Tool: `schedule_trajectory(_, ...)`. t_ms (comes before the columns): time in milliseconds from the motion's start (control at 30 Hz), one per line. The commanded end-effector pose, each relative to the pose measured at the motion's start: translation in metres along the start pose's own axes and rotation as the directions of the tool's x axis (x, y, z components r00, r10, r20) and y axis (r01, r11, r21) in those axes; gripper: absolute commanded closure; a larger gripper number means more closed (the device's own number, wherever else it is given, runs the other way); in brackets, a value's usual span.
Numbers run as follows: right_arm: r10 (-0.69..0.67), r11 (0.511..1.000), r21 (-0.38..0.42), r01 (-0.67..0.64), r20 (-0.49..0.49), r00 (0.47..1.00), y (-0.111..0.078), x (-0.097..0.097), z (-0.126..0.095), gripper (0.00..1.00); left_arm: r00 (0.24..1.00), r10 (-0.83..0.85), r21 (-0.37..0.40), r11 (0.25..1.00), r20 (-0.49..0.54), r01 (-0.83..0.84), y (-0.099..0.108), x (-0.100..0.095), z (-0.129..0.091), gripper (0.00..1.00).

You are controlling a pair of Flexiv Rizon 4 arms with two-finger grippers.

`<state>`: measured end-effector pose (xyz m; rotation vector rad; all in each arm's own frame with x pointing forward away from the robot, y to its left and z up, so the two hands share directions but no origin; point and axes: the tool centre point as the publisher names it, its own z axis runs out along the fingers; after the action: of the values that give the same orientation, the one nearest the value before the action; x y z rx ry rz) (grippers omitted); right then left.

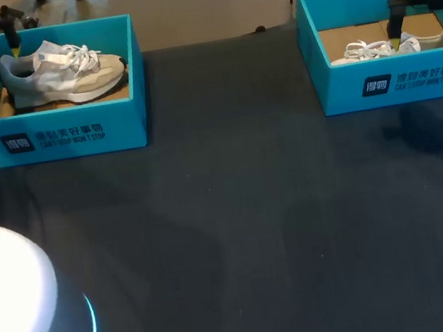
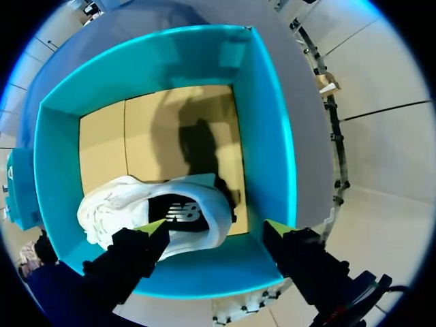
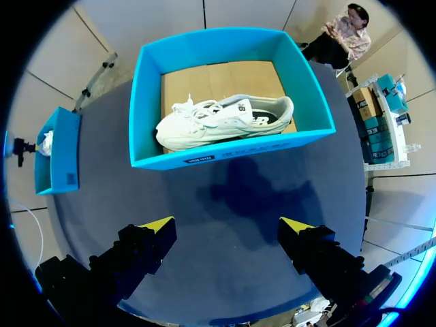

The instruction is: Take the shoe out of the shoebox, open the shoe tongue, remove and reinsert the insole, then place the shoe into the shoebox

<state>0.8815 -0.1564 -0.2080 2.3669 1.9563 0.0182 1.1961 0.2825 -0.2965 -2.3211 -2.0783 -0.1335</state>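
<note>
**Both grippers open, 1 shoe lying in each shoebox**

Left wrist view: the left gripper [image 2: 216, 228] hangs over the left shoebox [image 2: 272, 136] with its fingers spread wide, gripping nothing. 1 yellow tip is above the heel end of the left shoe [image 2: 116, 204]; the other is at the box's side wall. Whether either tip touches anything cannot be told. The shoe lies on the cardboard floor [image 2: 157, 129] against the wall nearest the gripper, its dark inside showing through the heel opening.

Right wrist view: the right gripper [image 3: 228, 223] is high above the dark table [image 3: 225, 197], fingers wide apart and empty. Ahead of it stands the right shoebox [image 3: 259, 146], and in it the white right shoe [image 3: 218, 122] stands on its sole along the front wall. The left shoebox shows well off to one side.

Head view: the 2 shoeboxes stand at the table's far corners, well apart. The left shoe, grey and beige, fills its box, heel toward the table's left edge. The left gripper is over that heel end. The right gripper shows in front of the right shoebox's inside.
</note>
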Motion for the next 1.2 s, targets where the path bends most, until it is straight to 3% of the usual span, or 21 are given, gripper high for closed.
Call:
schedule_trajectory(33, 0.0, 1.0, -0.002, 0.0, -0.001, 1.0, -0.001, 0.0, 0.0, 0.0, 1.0, 0.005, 0.025, 1.0, 0.002, -0.005, 0.011, 0.004, 0.01, 0.15)
schedule_trajectory(500, 0.0, 1.0, -0.002, 0.0, -0.001, 1.0, -0.001, 0.0, 0.0, 0.0, 1.0, 0.007, 0.05, 0.999, -0.023, -0.006, 0.016, 0.002, 0.037, 0.23)
schedule_trajectory(1200, 0.0, 1.0, -0.002, 0.0, -0.001, 1.0, -0.001, 0.0, 0.0, 0.0, 1.0, -0.03, 0.081, 0.996, 0.001, 0.029, 0.01, 0.004, 0.059, 0.2)
